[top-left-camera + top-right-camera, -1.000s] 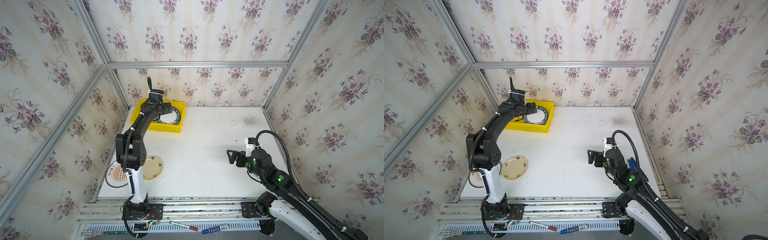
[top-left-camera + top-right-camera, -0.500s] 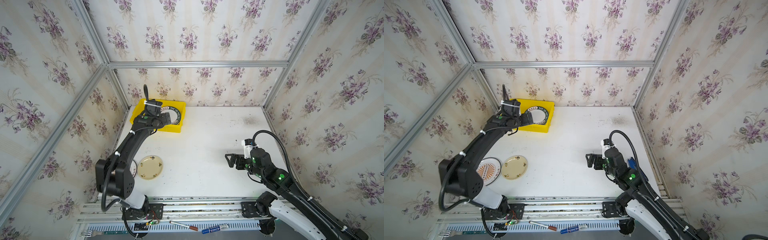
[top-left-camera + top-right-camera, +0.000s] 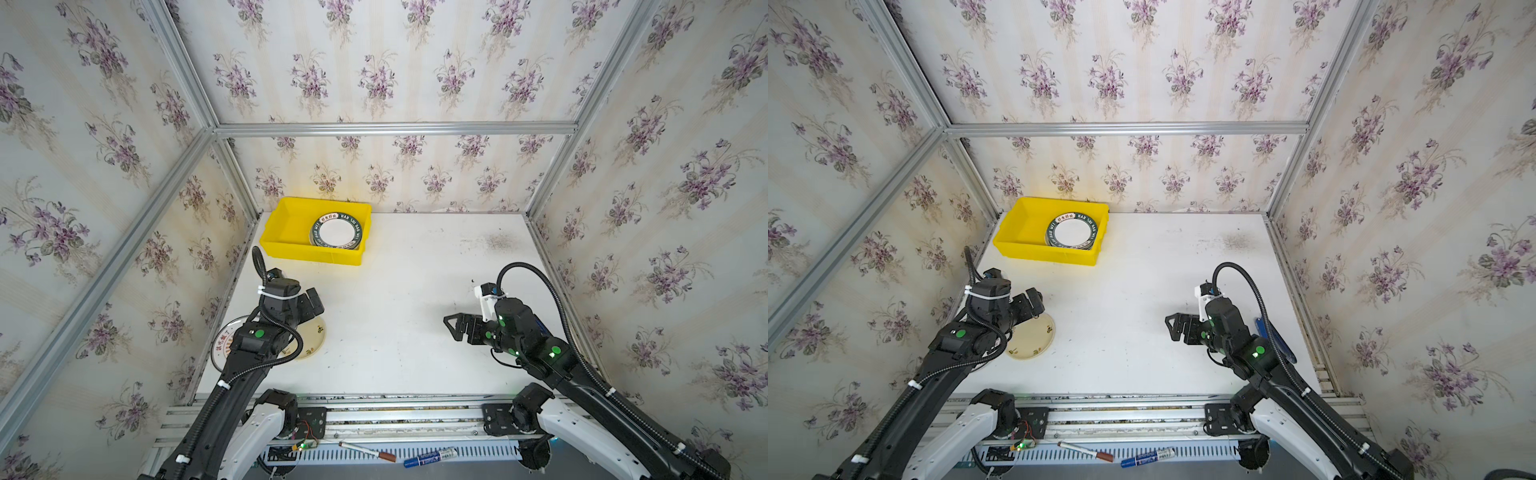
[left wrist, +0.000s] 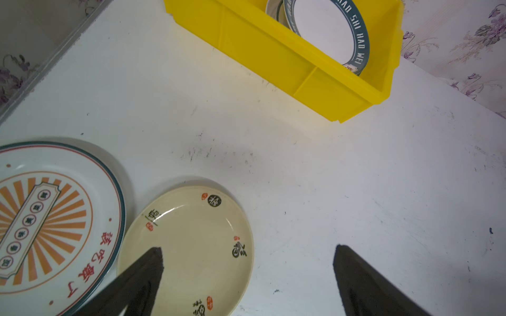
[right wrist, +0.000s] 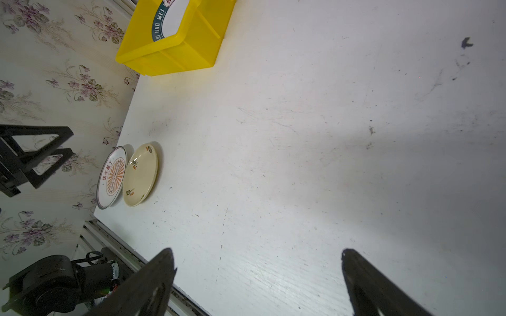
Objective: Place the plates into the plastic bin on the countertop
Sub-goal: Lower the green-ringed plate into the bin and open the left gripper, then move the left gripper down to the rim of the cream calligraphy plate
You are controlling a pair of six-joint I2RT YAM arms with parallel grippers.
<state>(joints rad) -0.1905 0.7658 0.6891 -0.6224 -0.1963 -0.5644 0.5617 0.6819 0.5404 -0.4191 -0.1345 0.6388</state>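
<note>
- Now that the left arm has swung back from the plastic bin (image 3: 309,254) to the near left corner of the countertop (image 3: 399,286), the drop looks finished. A green-rimmed plate (image 3: 336,232) lies on top of a stack in the bin's right half, and nothing hangs from the left gripper (image 4: 247,253).
- By my reckoning that leaves two plates out: the cream plate (image 4: 189,246) and the sunburst plate (image 4: 49,219). They lie flat on the table, edges touching or nearly so, well apart from the bin.
- The left arm is folded low with its wrist tipped down, jaws spread wide and empty. One finger (image 4: 147,270) hovers over the cream plate and the other over bare table just beside it, so that plate is the next pick, I'd guess.
- The right gripper (image 3: 453,328) has hardly stirred. It hangs over the bare right side, pointing toward the middle, jaws wide, holding nothing.
</note>
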